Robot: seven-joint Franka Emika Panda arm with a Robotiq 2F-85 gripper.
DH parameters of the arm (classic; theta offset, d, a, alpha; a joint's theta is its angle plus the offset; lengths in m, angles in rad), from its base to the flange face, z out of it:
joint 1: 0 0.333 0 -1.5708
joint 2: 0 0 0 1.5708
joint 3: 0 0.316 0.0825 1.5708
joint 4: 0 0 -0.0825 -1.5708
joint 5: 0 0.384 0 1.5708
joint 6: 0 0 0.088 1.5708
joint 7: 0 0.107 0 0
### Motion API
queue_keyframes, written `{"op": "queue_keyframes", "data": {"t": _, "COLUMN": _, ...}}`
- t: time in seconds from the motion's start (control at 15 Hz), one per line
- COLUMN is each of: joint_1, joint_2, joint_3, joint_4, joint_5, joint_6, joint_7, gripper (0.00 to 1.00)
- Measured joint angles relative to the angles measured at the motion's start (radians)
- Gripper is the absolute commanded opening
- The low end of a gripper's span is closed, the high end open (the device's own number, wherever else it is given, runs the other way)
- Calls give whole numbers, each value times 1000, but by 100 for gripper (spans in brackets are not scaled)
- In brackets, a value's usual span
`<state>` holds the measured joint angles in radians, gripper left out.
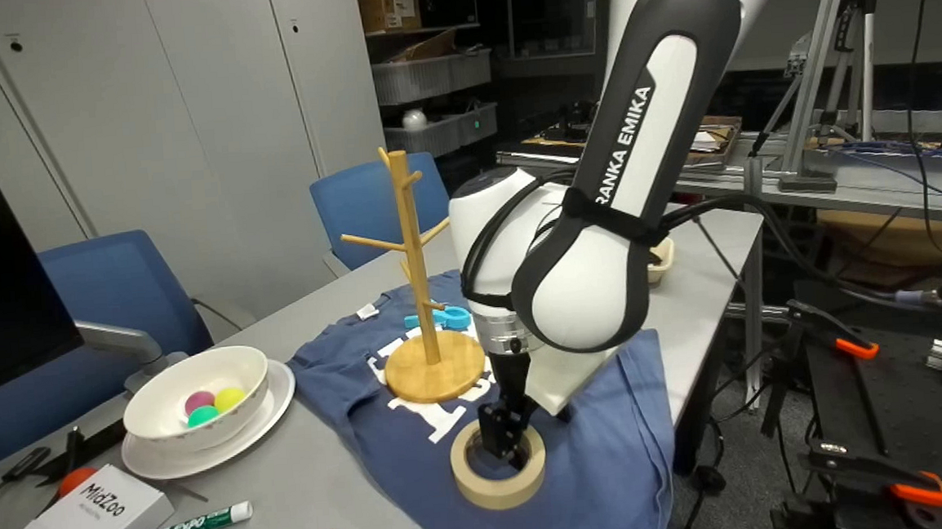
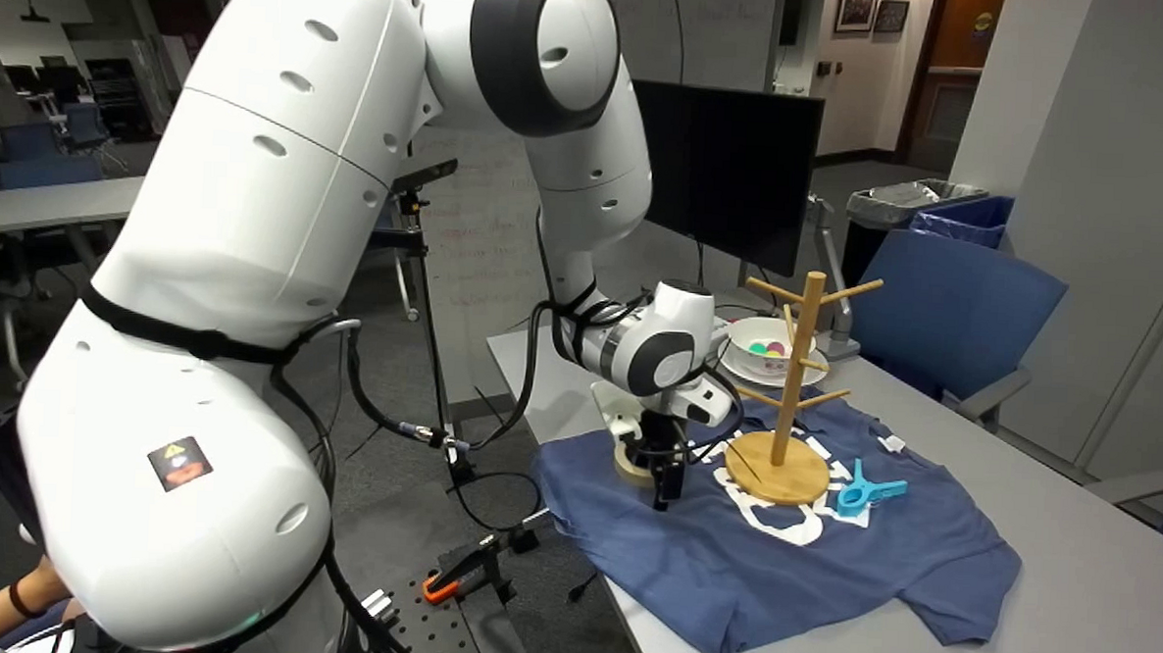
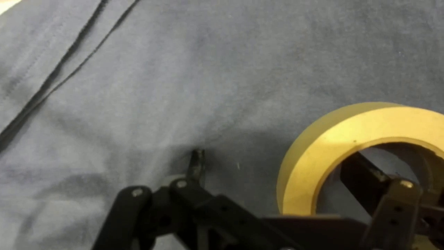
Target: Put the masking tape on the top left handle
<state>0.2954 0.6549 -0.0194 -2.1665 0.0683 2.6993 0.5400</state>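
Observation:
The masking tape (image 1: 497,492), a cream-tan ring, lies flat on a blue shirt; it also shows in the wrist view (image 3: 301,180) and partly in an exterior view (image 2: 631,468). My gripper (image 1: 532,424) is low over it and open. In the wrist view, one finger of the gripper (image 3: 281,161) is inside the hole and the other outside the ring, apart from its wall. The wooden stand (image 1: 437,373) is upright beside it. The highest left-pointing peg, the top left handle (image 2: 772,289), is bare; which peg matches it in the opposite view I cannot tell.
The blue shirt (image 2: 728,568) covers much of the table. A light-blue clamp (image 2: 864,491) lies by the stand's base. A white bowl (image 1: 152,398) with coloured balls sits on a plate. A white box (image 1: 102,516) and a green marker (image 1: 193,527) lie near the table's edge.

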Motion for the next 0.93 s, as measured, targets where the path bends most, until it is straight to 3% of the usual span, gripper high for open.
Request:
{"op": "queue_keyframes", "data": {"t": 0.33, "joint_1": 5, "joint_2": -2, "joint_3": -5, "joint_4": 2, "joint_5": 0, "joint_6": 0, "joint_7": 0, "gripper": 99}}
{"op": "queue_keyframes", "data": {"t": 0.47, "joint_1": 7, "joint_2": -8, "joint_3": -9, "joint_4": 2, "joint_5": 0, "joint_6": 0, "joint_7": 0, "gripper": 92}}
{"op": "queue_keyframes", "data": {"t": 0.53, "joint_1": 7, "joint_2": -11, "joint_3": -9, "joint_4": 2, "joint_5": 0, "joint_6": 0, "joint_7": 0, "gripper": 76}}
{"op": "queue_keyframes", "data": {"t": 0.67, "joint_1": 8, "joint_2": -15, "joint_3": -9, "joint_4": 2, "joint_5": 0, "joint_6": -1, "joint_7": 0, "gripper": 65}}
{"op": "queue_keyframes", "data": {"t": 0.93, "joint_1": 12, "joint_2": -16, "joint_3": -9, "joint_4": 2, "joint_5": 0, "joint_6": -1, "joint_7": 0, "gripper": 33}}
